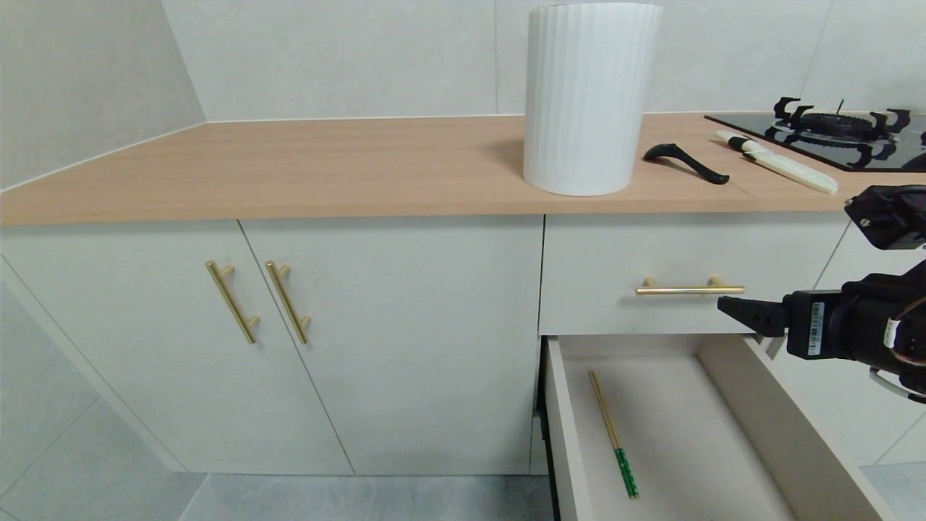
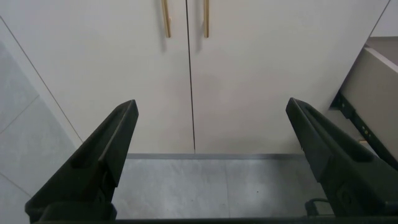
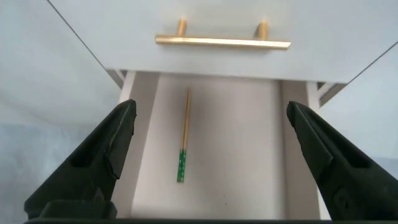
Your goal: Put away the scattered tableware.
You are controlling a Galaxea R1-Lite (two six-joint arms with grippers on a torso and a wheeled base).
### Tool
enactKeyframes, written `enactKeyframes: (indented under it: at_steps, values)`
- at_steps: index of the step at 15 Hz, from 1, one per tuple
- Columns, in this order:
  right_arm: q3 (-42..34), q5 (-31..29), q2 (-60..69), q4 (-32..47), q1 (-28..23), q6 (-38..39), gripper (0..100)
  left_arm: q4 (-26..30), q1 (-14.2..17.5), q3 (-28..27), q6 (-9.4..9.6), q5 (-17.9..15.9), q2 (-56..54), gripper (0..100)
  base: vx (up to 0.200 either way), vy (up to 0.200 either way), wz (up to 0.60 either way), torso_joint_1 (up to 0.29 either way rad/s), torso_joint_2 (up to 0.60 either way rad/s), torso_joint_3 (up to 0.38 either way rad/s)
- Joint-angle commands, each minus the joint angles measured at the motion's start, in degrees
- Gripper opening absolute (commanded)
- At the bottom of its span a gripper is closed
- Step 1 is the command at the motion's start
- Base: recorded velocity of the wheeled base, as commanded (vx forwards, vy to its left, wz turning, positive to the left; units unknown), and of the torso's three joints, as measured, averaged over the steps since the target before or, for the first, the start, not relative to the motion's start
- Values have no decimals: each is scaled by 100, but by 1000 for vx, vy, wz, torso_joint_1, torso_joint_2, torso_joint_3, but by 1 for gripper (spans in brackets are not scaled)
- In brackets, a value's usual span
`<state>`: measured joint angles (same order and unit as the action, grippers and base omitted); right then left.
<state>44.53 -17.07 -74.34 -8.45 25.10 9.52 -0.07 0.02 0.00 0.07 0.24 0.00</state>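
Right gripper [image 1: 745, 312] spread, empty, above drawer [image 1: 759, 405], likely open for more pieces | chopsticks [image 1: 613, 433] lie inside | black spoon [image 1: 685, 162], knife [image 1: 778, 163] on counter [image 1: 289, 166], unstowed | left gripper [image 2: 211, 118] spread, low before cabinet doors [image 2: 249, 74], out of the way.

Green-tipped chopsticks [image 3: 183, 138] in open drawer [image 3: 249, 149]
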Motion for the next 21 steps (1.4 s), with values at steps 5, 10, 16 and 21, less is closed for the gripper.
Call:
enactKeyframes:
  at_steps: [5, 10, 16, 21]
  values:
    - [-15, 2, 121, 1, -102, -82, 100, -1, 6, 0, 1, 2, 0, 100, 0, 0, 0, 54, -171, -166]
    - [-24, 2, 113, 1, -102, -82, 100, -1, 6, 0, 1, 2, 0, 100, 0, 0, 0, 136, -496, -312]
    - [-32, 2, 95, 1, -102, -91, 100, -1, -2, 0, 1, 2, 0, 100, 0, 0, 0, 176, -467, -296]
    - [-32, 19, -81, -8, -102, -91, 100, -1, -2, 0, 1, 2, 0, 100, 0, 0, 0, 200, -476, -285]
